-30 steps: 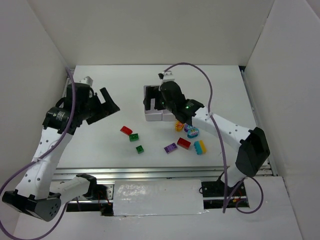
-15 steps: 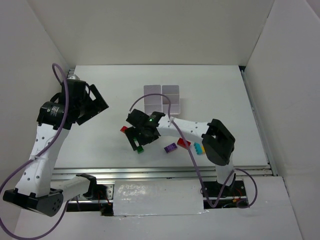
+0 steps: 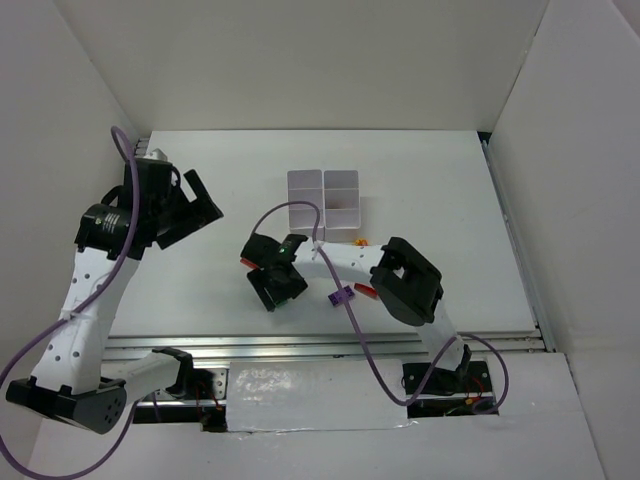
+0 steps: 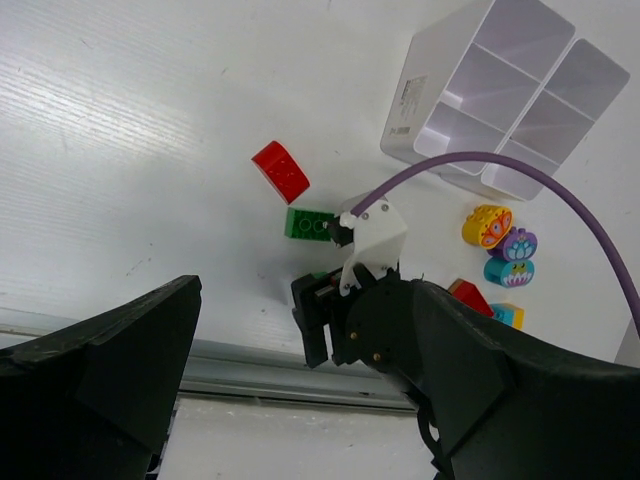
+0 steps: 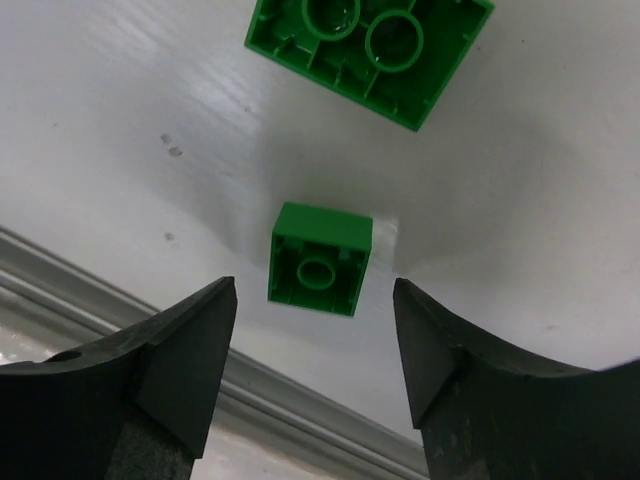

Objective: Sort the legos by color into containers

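**Legos: small green one bracketed by the right gripper, not yet gripped**

Small green lego [image 5: 320,258] is found on the table [image 3: 430,180], close to its near edge and left of the middle, with a larger green lego [image 5: 370,45] just beyond it. It is bracketed by the right gripper [image 3: 277,290], whose jaws stand spread on either side with a gap left at each face. Nothing is pinched yet.

A second ago that gripper was held over the containers [image 3: 325,205], toward the far middle of the table. Since then it has been swung to the near left and its jaws have been drawn narrower. A pick of this green lego is judged to be under way, with the closing not completed. The left gripper [image 3: 203,197], spread wide and empty, has been drawn back a little toward the left edge, well apart from the work.

In the top view both green legos are hidden beneath the right gripper. Only the right wrist view shows the small one roughly centred between the fingers [image 5: 180,350]. The left wrist view alone lays out a red lego [image 4: 280,172] beside the larger green one. It also shows an orange lego [image 4: 487,225], a purple lego [image 4: 518,244] and a teal lego [image 4: 508,271] near the containers' corner, mostly masked from above by the right arm [image 3: 350,262].
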`<state>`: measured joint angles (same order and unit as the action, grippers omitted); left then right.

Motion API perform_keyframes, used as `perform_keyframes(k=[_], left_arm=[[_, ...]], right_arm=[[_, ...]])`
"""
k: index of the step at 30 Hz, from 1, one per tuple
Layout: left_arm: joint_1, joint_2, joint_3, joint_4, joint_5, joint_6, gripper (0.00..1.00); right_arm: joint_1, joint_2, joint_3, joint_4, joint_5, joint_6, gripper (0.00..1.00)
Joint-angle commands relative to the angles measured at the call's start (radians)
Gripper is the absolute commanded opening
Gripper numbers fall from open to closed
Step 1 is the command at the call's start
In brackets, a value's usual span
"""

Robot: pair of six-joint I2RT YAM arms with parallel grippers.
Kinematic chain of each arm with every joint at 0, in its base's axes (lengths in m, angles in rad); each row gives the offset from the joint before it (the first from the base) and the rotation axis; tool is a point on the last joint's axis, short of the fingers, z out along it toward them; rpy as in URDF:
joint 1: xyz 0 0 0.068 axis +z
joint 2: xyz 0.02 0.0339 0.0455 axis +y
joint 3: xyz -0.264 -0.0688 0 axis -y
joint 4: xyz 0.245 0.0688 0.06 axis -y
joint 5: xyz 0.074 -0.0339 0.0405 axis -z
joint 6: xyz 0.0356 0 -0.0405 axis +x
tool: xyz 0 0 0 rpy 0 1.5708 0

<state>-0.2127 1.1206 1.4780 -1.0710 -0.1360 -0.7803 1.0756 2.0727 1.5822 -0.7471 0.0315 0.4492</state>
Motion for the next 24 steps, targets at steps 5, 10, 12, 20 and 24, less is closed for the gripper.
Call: perform_keyframes(k=[5, 10, 12, 20, 24], left_arm=[[0.006, -0.019, -0.027, 0.060, 0.067, 0.058, 0.99], [0.006, -0.018, -0.051, 0.077, 0.087, 0.070, 1.00], [0.006, -0.016, -0.059, 0.080, 0.088, 0.073, 0.99], [0.006, -0.030, -0.065, 0.091, 0.076, 0.090, 0.99], [0.007, -0.054, -0.110, 0.134, 0.122, 0.102, 0.99]], right_arm=[[0.003, 0.056, 0.047, 0.060, 0.070, -0.007, 0.55], [0.001, 0.040, 0.024, 0.100, 0.074, -0.009, 0.16], [0.001, 0.008, 0.001, 0.114, 0.077, -0.004, 0.10], [-0.110, -0.259, -0.042, 0.124, 0.034, 0.028, 0.00], [-0.279, -0.287, 0.112, 0.052, 0.116, -0.001, 0.00]])
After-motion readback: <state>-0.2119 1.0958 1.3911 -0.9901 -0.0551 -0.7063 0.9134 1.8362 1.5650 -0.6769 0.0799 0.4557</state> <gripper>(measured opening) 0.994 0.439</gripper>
